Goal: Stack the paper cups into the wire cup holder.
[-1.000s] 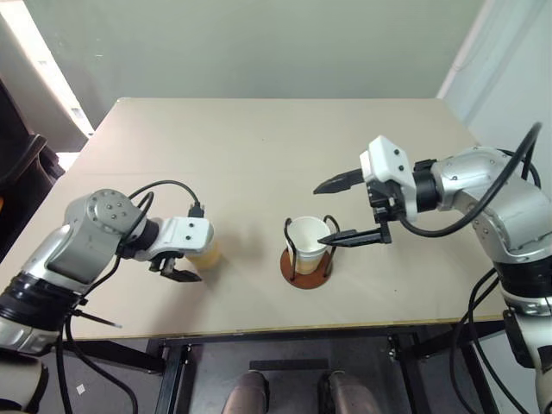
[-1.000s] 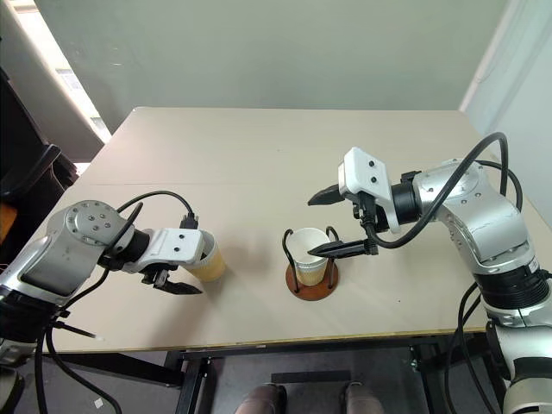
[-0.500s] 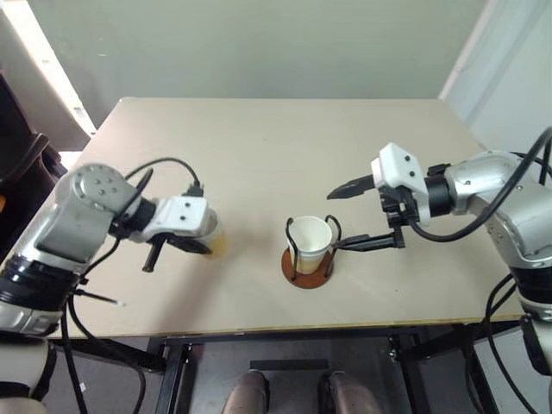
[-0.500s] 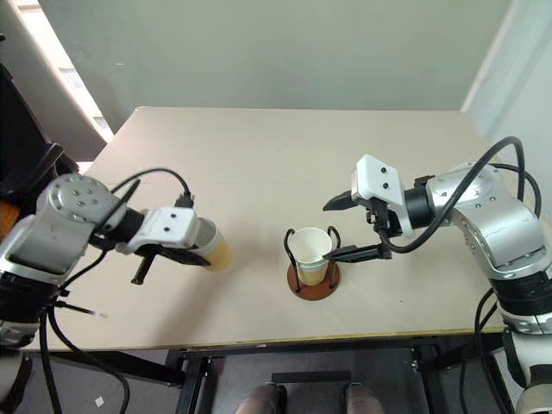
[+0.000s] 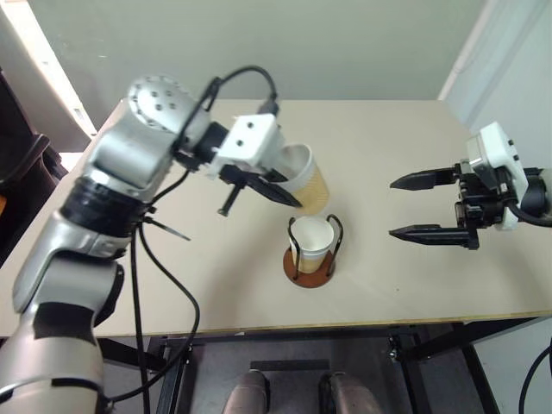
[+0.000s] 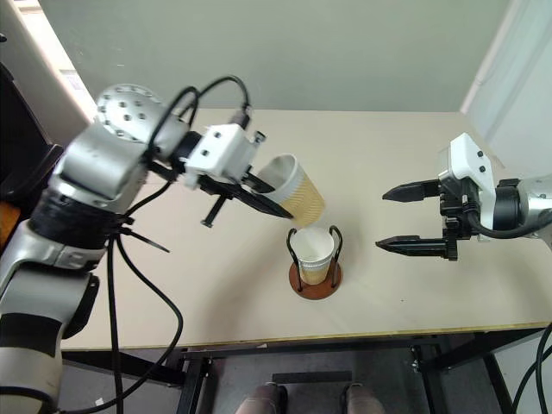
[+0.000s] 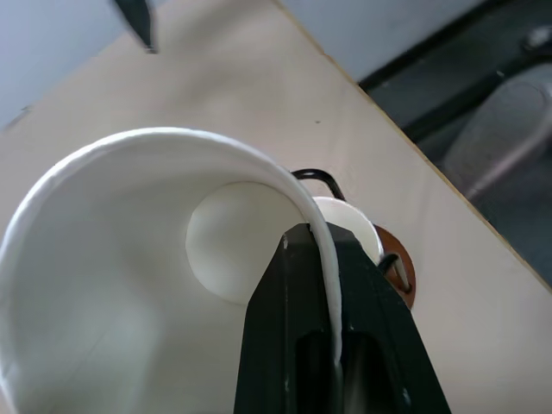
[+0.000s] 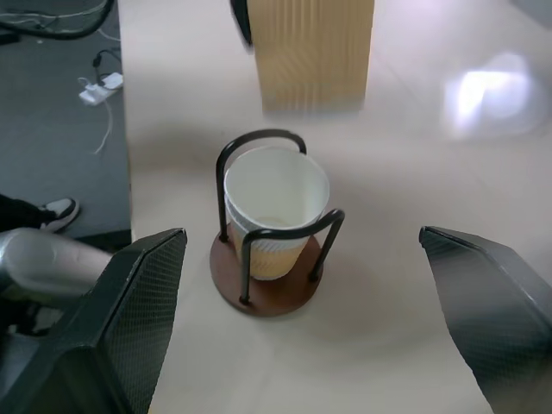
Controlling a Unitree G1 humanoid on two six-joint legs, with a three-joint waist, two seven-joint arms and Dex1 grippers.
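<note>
Pinching tilted paper cup (image 5: 304,178) rim, left fingers (image 7: 297,285) above holder (image 5: 310,262); right fingers (image 5: 423,180) wide; cup base may catch wire.

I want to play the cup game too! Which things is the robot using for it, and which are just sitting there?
Being used:
- paper cup pinched at its rim by the left gripper
- cups already sitting in the wire cup holder
- right gripper, open and holding nothing

Just there:
- table
- cables on the floor
</note>
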